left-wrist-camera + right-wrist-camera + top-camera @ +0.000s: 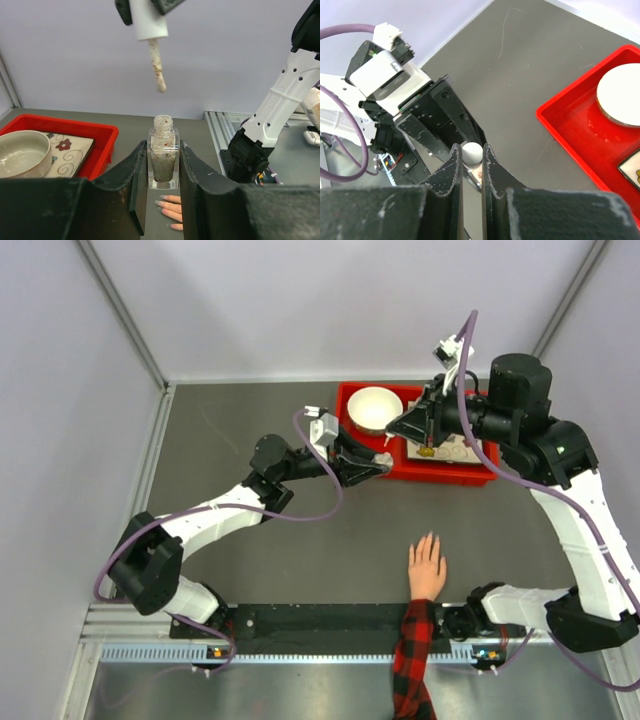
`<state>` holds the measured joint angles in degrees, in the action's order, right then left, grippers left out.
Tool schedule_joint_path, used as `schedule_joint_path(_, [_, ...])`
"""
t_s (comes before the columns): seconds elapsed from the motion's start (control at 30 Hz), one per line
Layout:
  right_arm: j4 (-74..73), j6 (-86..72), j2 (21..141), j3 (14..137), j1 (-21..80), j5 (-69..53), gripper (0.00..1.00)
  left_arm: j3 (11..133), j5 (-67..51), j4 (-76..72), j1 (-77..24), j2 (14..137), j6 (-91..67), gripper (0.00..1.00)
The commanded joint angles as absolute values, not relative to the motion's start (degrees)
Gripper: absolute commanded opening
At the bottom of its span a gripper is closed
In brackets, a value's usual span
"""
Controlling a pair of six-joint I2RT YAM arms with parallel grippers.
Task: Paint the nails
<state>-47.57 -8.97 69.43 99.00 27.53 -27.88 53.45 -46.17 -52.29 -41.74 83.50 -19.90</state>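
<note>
**A:** Item one: we are listing the left gripper (380, 464). What is it gripping?

**B:** It is clamping tight on a clear nail polish bottle (163, 152), which is standing upright and uncapped (speckled contents).

**A:** Item two, the right gripper (470, 149)?

**B:** We are seeing it pinching a white cap (149, 25), and the brush (157, 65) is hanging just above the bottle's neck.

**A:** Item three, the nails (160, 203)?

**B:** We are logging them on a hand (427, 570) that is lying flat on the table (300, 550), well apart from the red tray (440, 476).
</note>
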Motion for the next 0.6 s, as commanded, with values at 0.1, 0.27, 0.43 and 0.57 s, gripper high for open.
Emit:
schedule_joint_path(0.1, [-48.9, -7.0, 67.6, 97.4, 29.1, -26.4, 0.00, 54.3, -44.4, -53.6, -41.9, 82.0, -18.6, 0.00])
schedule_joint_path(0.27, [-49.7, -6.3, 67.5, 96.8, 29.2, -24.3, 0.00, 54.1, -44.2, -54.0, -41.9, 81.8, -18.7, 0.00])
schedule_joint_path(0.43, [-49.9, -5.9, 67.8, 96.9, 29.1, -23.6, 0.00, 54.4, -44.5, -54.4, -41.9, 82.2, -19.1, 0.00])
schedule_joint_path(0.57, [-49.1, -6.1, 68.1, 97.4, 29.2, -23.6, 0.00, 54.5, -44.7, -54.4, -41.8, 82.4, -19.3, 0.00])
